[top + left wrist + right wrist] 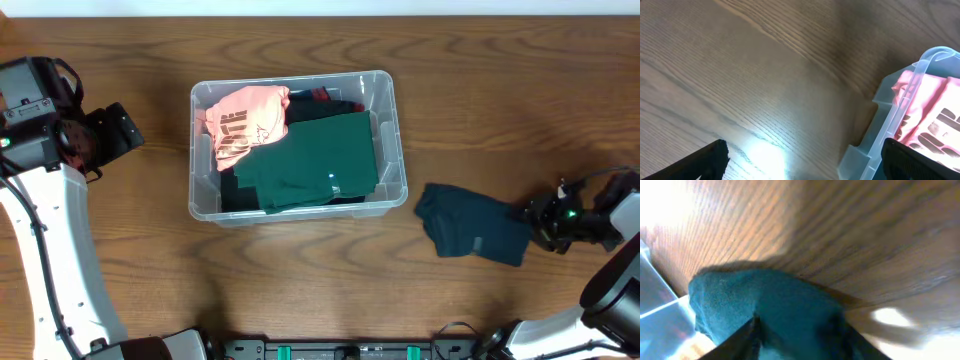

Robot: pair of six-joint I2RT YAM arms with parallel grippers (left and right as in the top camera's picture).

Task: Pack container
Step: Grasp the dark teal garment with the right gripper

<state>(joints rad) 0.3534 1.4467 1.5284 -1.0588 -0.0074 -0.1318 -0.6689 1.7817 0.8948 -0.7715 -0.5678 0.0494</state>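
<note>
Container (200, 160): centre-left on bench (300, 290), upright, partly filled.
Contents: pink garment (248, 120) at its back left, green garment (318, 158) folded across the middle, dark garment (240, 195) beneath.
Outstanding: one dark teal garment (470, 228), folded, lying on the bench right of the container and apart from it.
Right hand (535, 218): at the teal garment's right edge; closing on it.
Left hand (132, 135): wide, empty, left of the container.
Judged mostly packed.
</note>
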